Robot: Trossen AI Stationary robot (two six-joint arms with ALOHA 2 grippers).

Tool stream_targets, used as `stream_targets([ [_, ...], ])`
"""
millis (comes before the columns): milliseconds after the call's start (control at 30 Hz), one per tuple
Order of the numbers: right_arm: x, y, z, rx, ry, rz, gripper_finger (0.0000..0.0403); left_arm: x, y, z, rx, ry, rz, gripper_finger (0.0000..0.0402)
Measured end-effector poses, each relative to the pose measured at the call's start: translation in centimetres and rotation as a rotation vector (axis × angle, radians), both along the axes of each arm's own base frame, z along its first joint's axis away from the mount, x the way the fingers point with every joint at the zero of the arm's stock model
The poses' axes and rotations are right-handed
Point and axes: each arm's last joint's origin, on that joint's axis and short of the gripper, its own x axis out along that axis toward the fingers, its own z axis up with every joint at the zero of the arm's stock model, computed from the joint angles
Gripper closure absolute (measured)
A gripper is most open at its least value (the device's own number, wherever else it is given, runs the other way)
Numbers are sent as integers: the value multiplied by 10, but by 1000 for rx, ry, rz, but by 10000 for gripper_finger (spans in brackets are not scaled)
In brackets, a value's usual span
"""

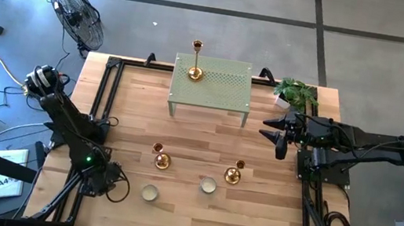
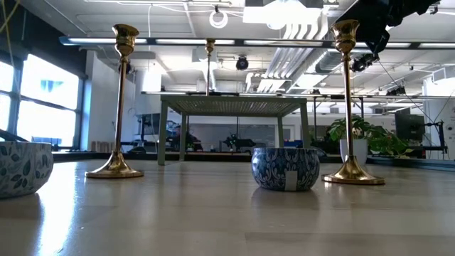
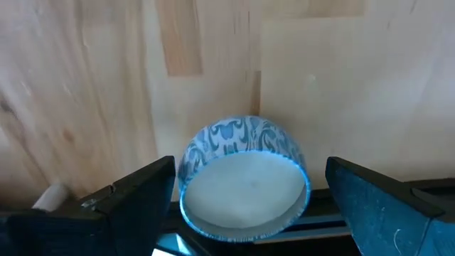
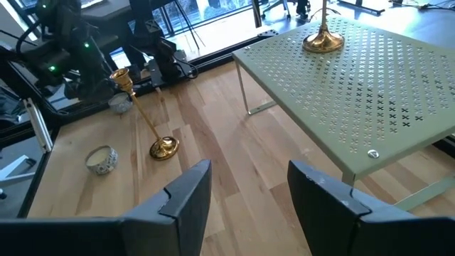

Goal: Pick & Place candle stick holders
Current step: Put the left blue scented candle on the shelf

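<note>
Standing upright on the pale green perforated metal riser (image 1: 217, 87) at the far side of the wooden counter (image 1: 195, 215) is one shiny gold candlestick holder (image 1: 196, 58), with a round flared base, thin stem and small cup top; it looks already placed, near the riser's left far corner. Two more gold candlestick holders wait on the bare wood nearer the front: the left one (image 1: 160, 156) and the right one (image 1: 235, 171), both upright and well apart from each other. From table height their stems rise tall and slim and the polished bases mirror the room.

The right claw (image 1: 282, 138) hovers above the counter's right side, just off the riser's right end, its fingers apart and nothing between them. It points across toward the open wood and is holding still.

The left claw (image 3: 242, 195) is parked low at the front left corner, fingers spread wide, with a small blue-and-white patterned round bowl (image 1: 149, 193) right below it but not gripped. A second bowl of the same pattern (image 1: 208, 185) sits between the two waiting holders, slightly nearer the front. A small potted green plant (image 1: 297, 93) stands at the far right corner.
</note>
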Motion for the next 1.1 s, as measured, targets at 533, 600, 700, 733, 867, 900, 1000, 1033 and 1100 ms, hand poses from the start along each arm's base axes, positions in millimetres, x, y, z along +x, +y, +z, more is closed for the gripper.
stream_targets([
  [533,0,-1,0,-12,0,-24,221,-4,3,-6,2,48,34,43],
  [600,0,-1,0,-12,0,-23,222,-4,3,-6,-1,46,9,43],
  [700,0,-1,0,-12,0,-24,222,-4,3,-6,-3,40,-8,44],
  [733,0,-1,0,-12,0,-23,222,-4,3,-7,-7,37,-8,44],
  [867,0,-1,0,-12,0,-24,221,-5,3,-17,-75,43,-8,54],
  [900,0,-1,0,-12,0,-24,222,-5,3,-20,-93,43,-3,61],
  [1000,0,-1,0,-8,-2,-25,222,-7,5,-25,-90,37,34,86],
  [1033,0,-1,0,-7,-2,-26,221,-7,6,-25,-78,31,46,94],
  [1100,0,-1,1,-6,-7,-26,222,-7,7,-25,-67,25,53,107],
])
